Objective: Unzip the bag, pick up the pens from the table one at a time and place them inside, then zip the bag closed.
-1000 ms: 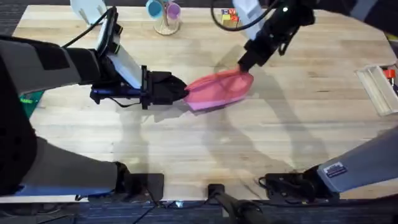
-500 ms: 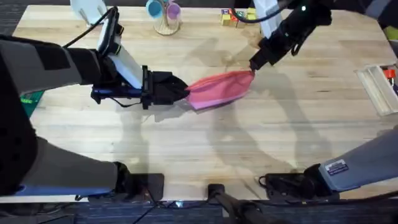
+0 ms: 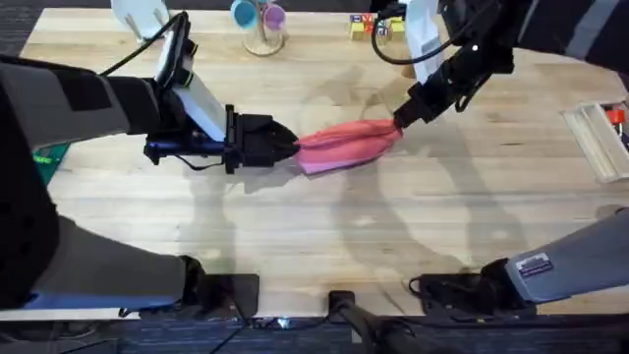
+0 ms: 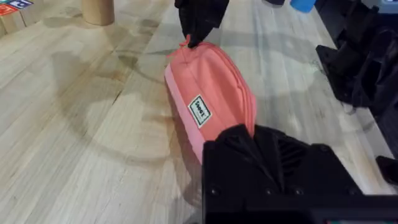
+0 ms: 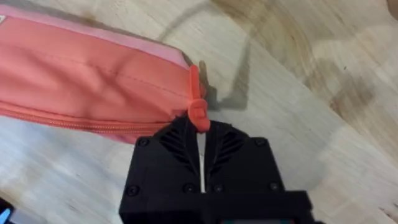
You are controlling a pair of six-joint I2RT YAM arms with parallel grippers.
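We've got the pink bag lying mid-table, left gripper clamped on its left end and right gripper pinching the zipper pull at its right end.

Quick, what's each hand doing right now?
Left hand: shut on the pink pouch's near end.
Right hand: shut on the zipper pull.

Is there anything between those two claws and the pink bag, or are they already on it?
Nothing visible stands between. The left gripper clamps one end of the bag, and the right gripper is shut on the zipper pull at the other end. The table around the bag looks bare.
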